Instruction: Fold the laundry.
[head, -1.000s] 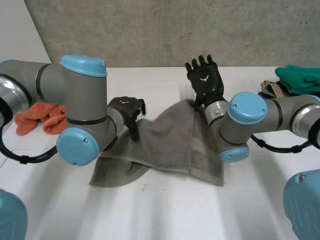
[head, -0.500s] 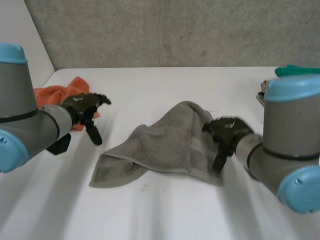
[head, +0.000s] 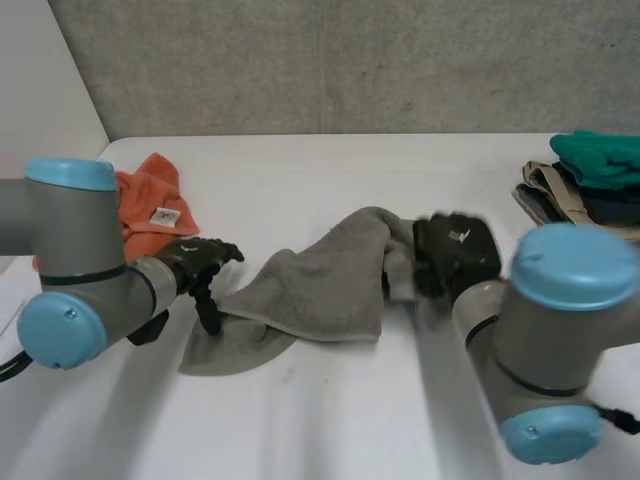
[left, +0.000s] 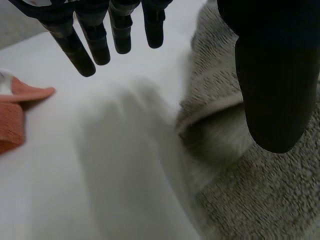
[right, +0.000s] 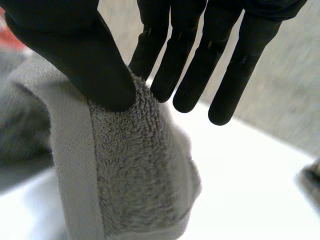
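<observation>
Nubby grey towel, right robot hand pinching hem, left robot hand splayed

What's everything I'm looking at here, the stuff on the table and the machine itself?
towel: one, grey, crumpled in the middle of the table
cloth: one, orange, with a white label, bunched at the table's left side
pile of clothes: one, teal on top, beige and dark beneath, at the table's right edge
table: one, white
wall: one, grey, behind the table
arms: two, grey with light-blue caps, one at each side
left hand: one, black, fingers straight, at the towel's left end
right hand: one, black, pinching the towel's right edge between thumb and fingers
</observation>
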